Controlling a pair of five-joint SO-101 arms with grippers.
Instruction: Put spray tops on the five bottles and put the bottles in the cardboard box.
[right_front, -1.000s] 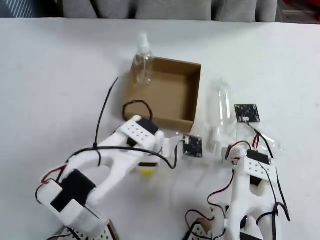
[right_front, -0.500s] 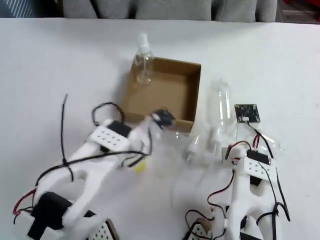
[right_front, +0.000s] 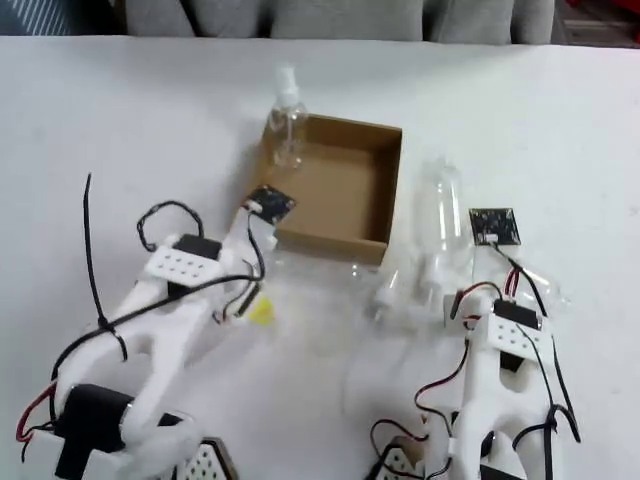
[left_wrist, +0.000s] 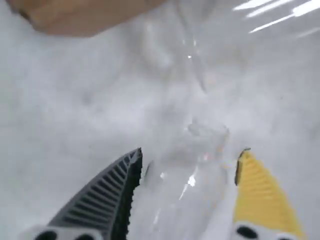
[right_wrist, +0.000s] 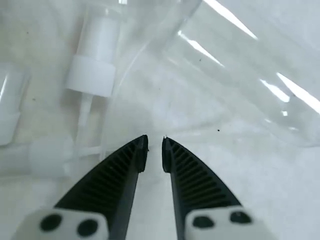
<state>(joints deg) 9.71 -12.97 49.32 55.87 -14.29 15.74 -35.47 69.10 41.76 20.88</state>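
Between the black finger (left_wrist: 102, 200) and the yellow finger (left_wrist: 260, 195) of the left hand (left_wrist: 191, 152) sits a clear bottle (left_wrist: 182, 192), clamped at its body, its bare neck pointing away from the wrist with no top on it. Seen from above, that hand is over the worktop (right_front: 120, 120), just beside the near left corner of the cardboard box (right_front: 330, 243). The step in hand looks to be capping this bottle, which should not go in the box until a spray top is on. One capped bottle (right_front: 286, 125) stands at the far left corner of the box; whether inside the wall or just outside it I cannot tell.

The right hand (right_wrist: 154, 145) has its fingers all but together with nothing between them, low over the worktop to the right of the box, among other bottles (right_front: 440, 215) lying on their sides. A loose spray top (right_wrist: 95, 57) lies just ahead of it, its thin tube trailing toward the fingertips. The next move, as I judge it, calls for the right hand to spread, take that top by its collar and bring it to the open neck, tube first; the two hands are well apart, so one must travel
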